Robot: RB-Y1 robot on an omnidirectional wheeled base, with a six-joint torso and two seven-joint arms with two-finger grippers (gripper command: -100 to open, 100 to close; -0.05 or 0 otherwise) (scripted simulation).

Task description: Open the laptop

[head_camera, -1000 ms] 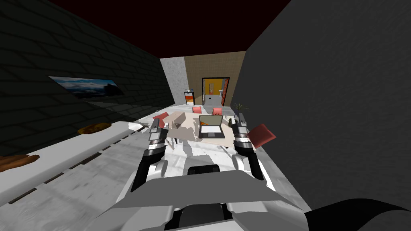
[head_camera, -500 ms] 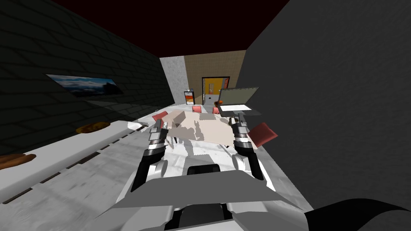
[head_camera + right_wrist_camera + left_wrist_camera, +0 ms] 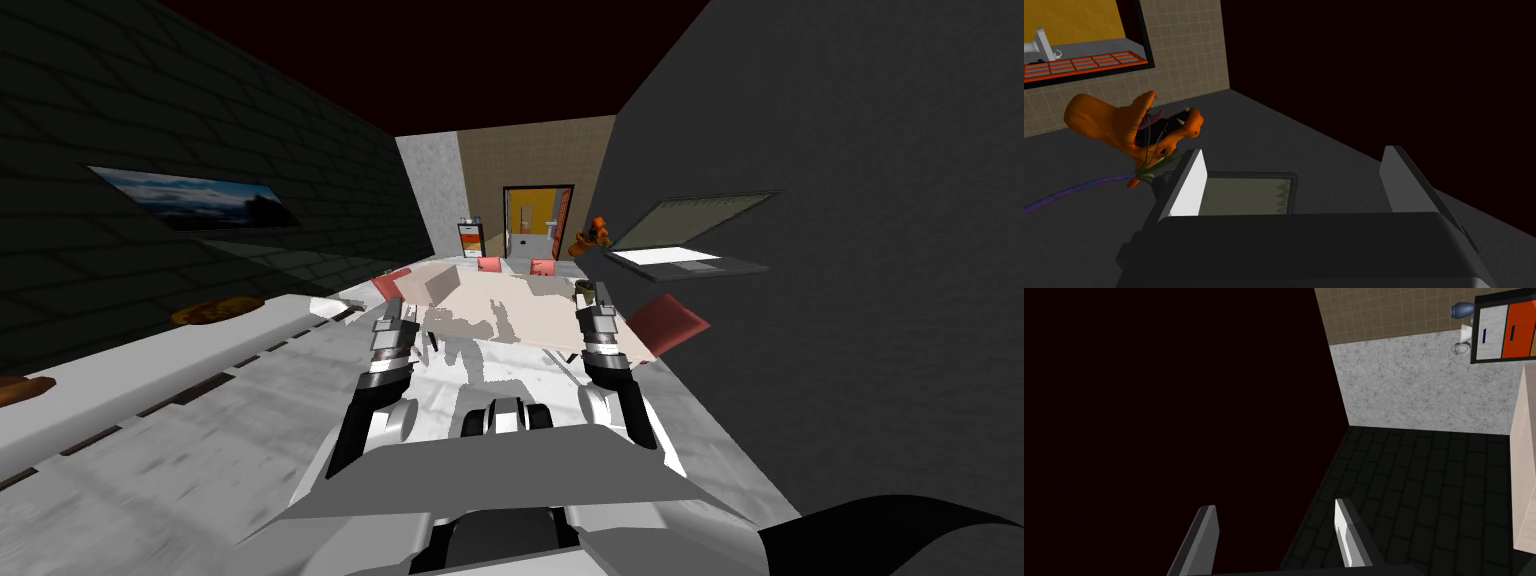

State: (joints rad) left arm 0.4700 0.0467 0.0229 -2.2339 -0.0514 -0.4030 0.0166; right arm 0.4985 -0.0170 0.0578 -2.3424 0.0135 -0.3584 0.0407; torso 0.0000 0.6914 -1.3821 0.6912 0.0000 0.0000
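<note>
Head view | laptop [image 3: 690, 245] lid-up, off table [image 3: 520, 315] since a second ago, airborne by right wall [image 3: 850, 250] | left gripper [image 3: 1274, 504], right gripper [image 3: 1294, 149] spread, empty | opening looks done

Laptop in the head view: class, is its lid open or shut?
Open. The laptop has its lid angled up from the base, screen and pale keyboard both showing.

Laptop [image 3: 1244, 194], seemingly half behind end effector [image 3: 1294, 151]
</note>
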